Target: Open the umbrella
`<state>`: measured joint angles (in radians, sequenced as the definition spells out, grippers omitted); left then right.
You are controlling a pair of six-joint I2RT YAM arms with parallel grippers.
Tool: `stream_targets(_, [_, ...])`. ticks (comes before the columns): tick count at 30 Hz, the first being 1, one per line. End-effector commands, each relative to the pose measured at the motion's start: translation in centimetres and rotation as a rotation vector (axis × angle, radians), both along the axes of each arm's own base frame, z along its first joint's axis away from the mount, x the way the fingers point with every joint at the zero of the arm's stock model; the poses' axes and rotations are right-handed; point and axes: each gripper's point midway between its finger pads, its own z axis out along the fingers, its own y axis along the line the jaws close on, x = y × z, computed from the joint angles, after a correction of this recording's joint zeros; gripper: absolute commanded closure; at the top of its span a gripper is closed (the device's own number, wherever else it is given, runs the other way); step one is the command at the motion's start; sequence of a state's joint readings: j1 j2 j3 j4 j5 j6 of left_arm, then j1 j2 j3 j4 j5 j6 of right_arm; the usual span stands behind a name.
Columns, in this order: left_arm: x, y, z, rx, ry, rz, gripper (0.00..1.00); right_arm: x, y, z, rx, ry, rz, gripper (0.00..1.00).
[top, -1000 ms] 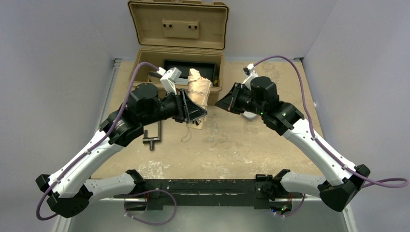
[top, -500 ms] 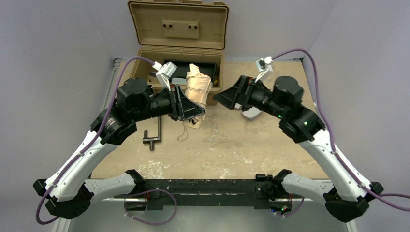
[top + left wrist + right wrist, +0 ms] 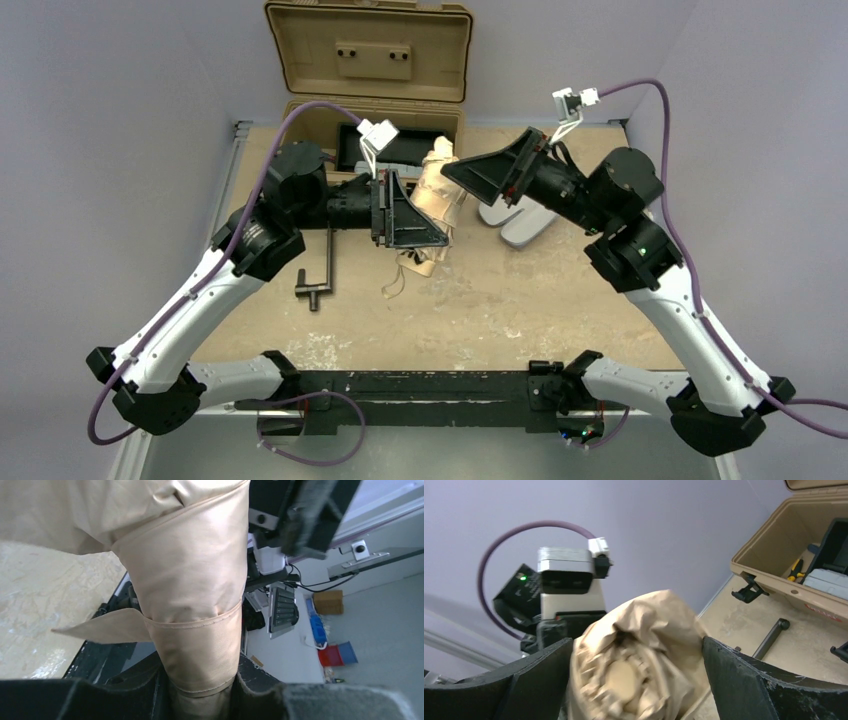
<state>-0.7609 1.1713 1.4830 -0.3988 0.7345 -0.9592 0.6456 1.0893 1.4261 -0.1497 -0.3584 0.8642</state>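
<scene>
Clamping the folded umbrella [image 3: 437, 192] around its wrapped canopy, the left gripper [image 3: 420, 222] holds it above the table, just in front of the toolbox [image 3: 300, 110]. With fabric rather than shaft in its grasp, the bundle could slide or twist. The right gripper [image 3: 458, 175] stands wide apart around the umbrella's free end, apparently not touching it. Closing there may snag loose folds instead of a part that pulls open.

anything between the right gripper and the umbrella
Nothing visible stands between them. The right gripper is open, its fingers on either side of the umbrella at its bunched end, and the left gripper is shut on the wrapped body.
</scene>
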Motion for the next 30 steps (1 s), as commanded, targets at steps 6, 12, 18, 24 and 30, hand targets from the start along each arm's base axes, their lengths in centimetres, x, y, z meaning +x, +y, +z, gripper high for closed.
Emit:
stream_targets(6, [-2.1, -0.4, 6.2, -0.188, -0.119, -0.13, 1.0, -1.3, 0.4, 2.3, 0.051, -0.073, 0.08, 0.08])
stream_targets(12, [-0.8, -0.3, 4.5, -0.09, -0.103, -0.058, 0.46, -2.3, 0.0, 2.8, 0.049, -0.099, 0.096, 1.0])
stream_targets(18, [3.4, 6.1, -0.7, 0.294, -0.172, 0.361, 0.0, 3.9, -3.6, 3.9, -0.193, -0.114, -0.299, 1.0])
stream_targets(24, [4.2, 10.0, -2.1, 0.343, -0.23, 0.553, 0.0, 5.7, -6.1, 6.1, -0.239, -0.127, -0.466, 1.0])
stream_targets(30, [3.5, 7.4, -1.2, 0.179, -0.314, 0.496, 0.0, 5.6, -4.3, 6.1, -0.173, -0.114, -0.385, 1.0])
